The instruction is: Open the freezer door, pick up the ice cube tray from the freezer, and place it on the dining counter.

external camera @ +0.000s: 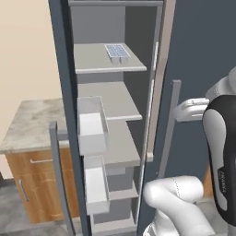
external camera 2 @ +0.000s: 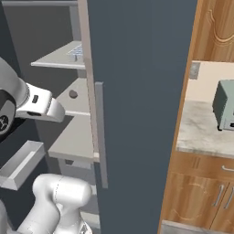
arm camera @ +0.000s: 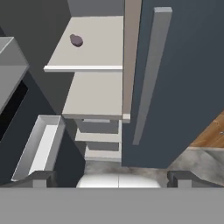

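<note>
The freezer door (external camera: 62, 92) stands swung wide on the left, so the freezer (external camera: 113, 27) mouth is open from the front. Its white bins (external camera: 92, 126) jut out off the door's inner face, crowding the left side of the gap at mid and low height. On the right, the plain slate-blue door (external camera 2: 137, 91) with its grey bar handle (external camera 2: 101, 137) walls off that flank. Between them there is free air above each shelf. The upper shelf (external camera: 99, 62) carries the ice cube tray (external camera: 117, 51) at its far right, with bare shelf left of it. The tool (arm camera: 111, 178), jaws spread wide, hangs before the middle shelves, touching nothing.
</note>
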Robot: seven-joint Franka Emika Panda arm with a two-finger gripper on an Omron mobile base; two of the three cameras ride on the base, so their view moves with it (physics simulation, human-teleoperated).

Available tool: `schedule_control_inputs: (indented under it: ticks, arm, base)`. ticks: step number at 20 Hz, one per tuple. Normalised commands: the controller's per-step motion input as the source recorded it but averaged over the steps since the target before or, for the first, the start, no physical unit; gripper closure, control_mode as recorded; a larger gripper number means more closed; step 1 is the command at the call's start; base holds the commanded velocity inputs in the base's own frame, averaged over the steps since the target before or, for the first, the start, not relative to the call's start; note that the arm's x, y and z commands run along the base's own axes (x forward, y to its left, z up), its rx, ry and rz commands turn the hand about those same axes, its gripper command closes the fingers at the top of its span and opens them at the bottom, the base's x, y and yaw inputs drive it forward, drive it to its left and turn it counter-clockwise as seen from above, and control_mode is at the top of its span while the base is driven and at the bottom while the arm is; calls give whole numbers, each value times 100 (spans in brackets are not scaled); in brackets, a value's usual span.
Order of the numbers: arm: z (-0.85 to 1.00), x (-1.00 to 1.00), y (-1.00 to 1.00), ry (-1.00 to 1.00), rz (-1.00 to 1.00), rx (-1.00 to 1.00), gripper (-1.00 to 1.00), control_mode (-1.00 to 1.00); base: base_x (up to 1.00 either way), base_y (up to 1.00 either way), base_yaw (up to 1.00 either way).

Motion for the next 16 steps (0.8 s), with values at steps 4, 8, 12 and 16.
schedule_control_inputs:
  ticks: [4,8,12,16]
  arm:
    - [0,0,0,0,0,0,-100,100]
    - [0,0,0,0,0,0,-100,100]
    - [0,0,0,0,0,0,-100,100]
    - [0,0,0,0,0,0,-100,100]
  base:
    - [48,23,0]
    - [27,40,0]
    - [12,49,0]
    - [40,11,0]
